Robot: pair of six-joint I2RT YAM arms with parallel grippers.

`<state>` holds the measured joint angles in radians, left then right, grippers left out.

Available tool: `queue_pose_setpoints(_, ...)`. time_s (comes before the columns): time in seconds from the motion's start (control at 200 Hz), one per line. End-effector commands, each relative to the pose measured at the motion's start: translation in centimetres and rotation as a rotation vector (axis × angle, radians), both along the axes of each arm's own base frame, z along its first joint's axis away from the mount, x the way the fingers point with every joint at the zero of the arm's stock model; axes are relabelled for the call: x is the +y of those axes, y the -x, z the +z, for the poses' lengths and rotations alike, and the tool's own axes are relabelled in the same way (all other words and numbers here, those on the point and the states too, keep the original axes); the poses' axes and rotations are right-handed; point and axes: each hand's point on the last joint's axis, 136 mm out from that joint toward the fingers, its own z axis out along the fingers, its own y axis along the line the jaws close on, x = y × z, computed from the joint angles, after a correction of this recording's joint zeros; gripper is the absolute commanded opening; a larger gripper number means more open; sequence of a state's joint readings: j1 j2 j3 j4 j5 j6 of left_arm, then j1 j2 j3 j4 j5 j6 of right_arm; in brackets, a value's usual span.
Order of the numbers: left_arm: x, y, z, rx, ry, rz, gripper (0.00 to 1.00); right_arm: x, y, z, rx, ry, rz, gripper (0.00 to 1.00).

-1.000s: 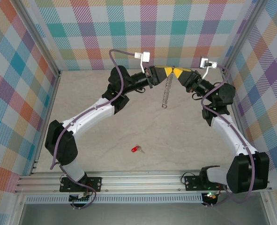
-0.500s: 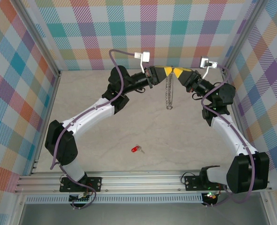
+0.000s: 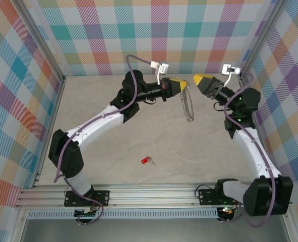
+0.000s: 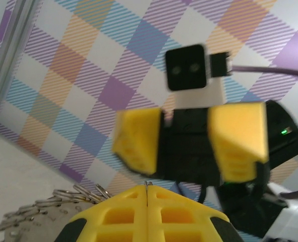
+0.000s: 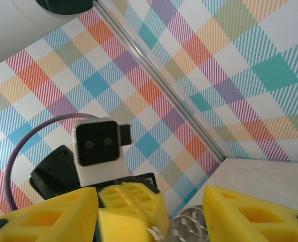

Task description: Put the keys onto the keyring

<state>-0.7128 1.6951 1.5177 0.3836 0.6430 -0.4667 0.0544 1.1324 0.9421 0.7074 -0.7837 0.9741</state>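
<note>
Across the table (image 3: 113, 146), both arms reach to the far side. There the left end effector (image 3: 183, 85) is held up with its jaws shut on the top of the keyring (image 3: 188, 107), whose chain loop hangs long and narrow beneath it. Facing it, near the chain but not touching it, the right end effector (image 3: 199, 79) stands partly open and holds nothing. The key (image 3: 146, 161) lies flat on the table well apart from both, toward the near edge and slightly left of centre, red head to the left and blade pointing right. We judge that the free right end effector should go back to the keyring and close on it beside the left one.
</note>
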Motion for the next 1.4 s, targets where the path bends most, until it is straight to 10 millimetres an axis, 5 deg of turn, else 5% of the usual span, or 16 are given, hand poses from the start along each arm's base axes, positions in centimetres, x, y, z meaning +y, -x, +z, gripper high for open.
queue_pose_setpoints(0.0,1.4,2.3,4.4,-0.183,-0.002,-0.032,0.00,-0.3,1.6,-0.1,-0.038,0.054,-0.004,0.56)
queue_pose_setpoints(0.315,1.7,3.5,4.6,-0.248,-0.075,-0.089,0.00,0.9,3.8,-2.2,-0.035,0.147,0.104,0.42)
queue_pose_setpoints(0.52,1.5,3.8,4.6,-0.251,-0.081,-0.125,0.00,1.3,4.1,-3.0,-0.029,0.165,0.152,0.41)
queue_pose_setpoints(1.395,0.5,3.6,4.3,-0.218,-0.071,-0.173,0.00,1.3,4.5,-2.3,-0.071,0.179,0.145,0.31)
